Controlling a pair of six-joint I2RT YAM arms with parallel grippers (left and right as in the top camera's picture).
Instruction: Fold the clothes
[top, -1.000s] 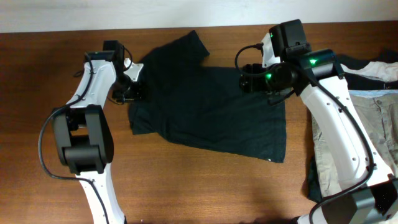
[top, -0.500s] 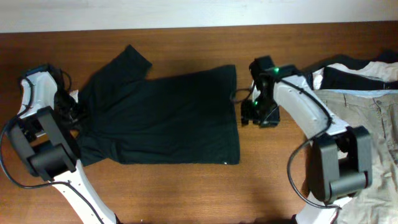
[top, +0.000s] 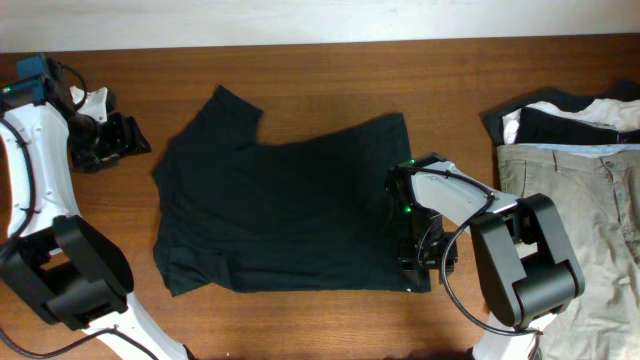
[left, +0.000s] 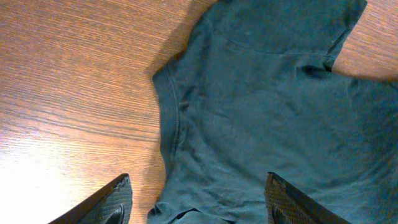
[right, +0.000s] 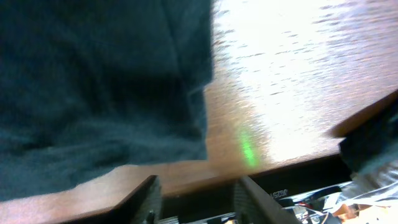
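Observation:
The very dark navy T-shirt (top: 280, 205) lies spread flat in the middle of the wooden table, with one sleeve toward the back. My left gripper (top: 136, 140) is open and empty, just left of the shirt's upper left edge. In the left wrist view its fingers (left: 200, 204) frame the shirt (left: 267, 106) without touching it. My right gripper (top: 418, 272) sits at the shirt's lower right corner. In the right wrist view it (right: 199, 200) is open and empty over the table, with the shirt's hem corner (right: 99, 87) just behind. The white mark shows in the overhead view.
Beige khaki trousers (top: 575, 225) lie at the right side of the table. Black-and-white garments (top: 565, 115) are bunched behind them. The table's front edge (right: 186, 177) is in front of the right gripper. Bare wood (left: 68, 93) lies left of the shirt.
The left gripper held the shirt's left edge, dragged it left, then let go. The shirt now lies flat. The left arm rose to the back left; the right moved to the shirt's front right corner.

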